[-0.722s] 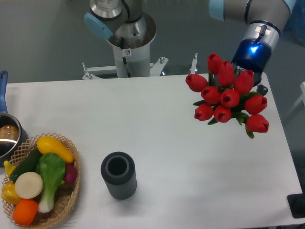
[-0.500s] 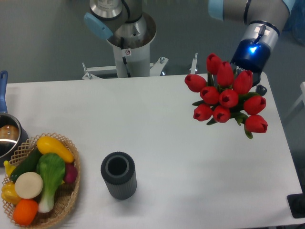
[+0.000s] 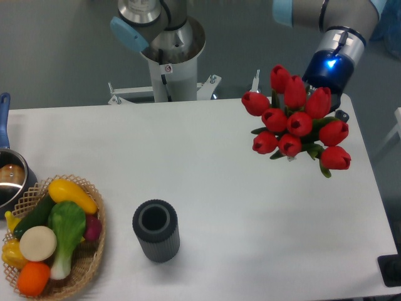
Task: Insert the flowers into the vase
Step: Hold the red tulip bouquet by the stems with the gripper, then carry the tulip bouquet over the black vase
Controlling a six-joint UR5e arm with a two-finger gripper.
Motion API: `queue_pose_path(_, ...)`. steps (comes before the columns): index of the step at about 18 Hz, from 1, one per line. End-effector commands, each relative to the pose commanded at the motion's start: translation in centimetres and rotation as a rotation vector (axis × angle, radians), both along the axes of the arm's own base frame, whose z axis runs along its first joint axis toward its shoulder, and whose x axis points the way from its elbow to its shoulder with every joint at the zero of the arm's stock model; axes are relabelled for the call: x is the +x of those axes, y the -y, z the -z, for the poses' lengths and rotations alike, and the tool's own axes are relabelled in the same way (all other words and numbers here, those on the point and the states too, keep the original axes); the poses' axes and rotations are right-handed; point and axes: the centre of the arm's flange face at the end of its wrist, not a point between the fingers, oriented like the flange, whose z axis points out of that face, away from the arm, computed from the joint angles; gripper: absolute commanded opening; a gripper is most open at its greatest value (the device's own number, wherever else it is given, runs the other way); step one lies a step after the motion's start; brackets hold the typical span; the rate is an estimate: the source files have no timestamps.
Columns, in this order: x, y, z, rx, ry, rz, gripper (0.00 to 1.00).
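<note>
The flowers (image 3: 296, 124), a bunch of red tulip buds with green leaves, hang in the air over the table's far right part. Their heads face the camera and hide the stems. My gripper (image 3: 327, 93) sits right behind the bunch under the blue-lit wrist. Its fingers are mostly covered by the buds, and the bunch stays up with it, so it is shut on the stems. The vase (image 3: 155, 229), a dark grey ribbed cylinder with an open round mouth, stands upright near the table's front, well to the left of the flowers and below them in the view.
A wicker basket (image 3: 93, 257) with toy vegetables sits at the front left corner. A steel pot (image 3: 11, 180) with a blue handle is at the left edge. The robot's base column (image 3: 169, 59) stands behind the table's far edge.
The gripper and the flowers have shifted slightly up and to the left. The vase and basket have not moved.
</note>
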Motion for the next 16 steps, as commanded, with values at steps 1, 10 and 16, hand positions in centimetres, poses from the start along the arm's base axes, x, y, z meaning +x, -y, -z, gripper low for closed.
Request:
queue_pose_path(1,0.1,-0.2,0.3,0.003,0.007,0.006,0.21)
queue_pose_path(10,3.0,-4.6,0.7,0.11,0.047,0.121,0.21)
queue_pose_path(16,5.3,-8.4,3.4,0.253,0.04,0.239,0.2)
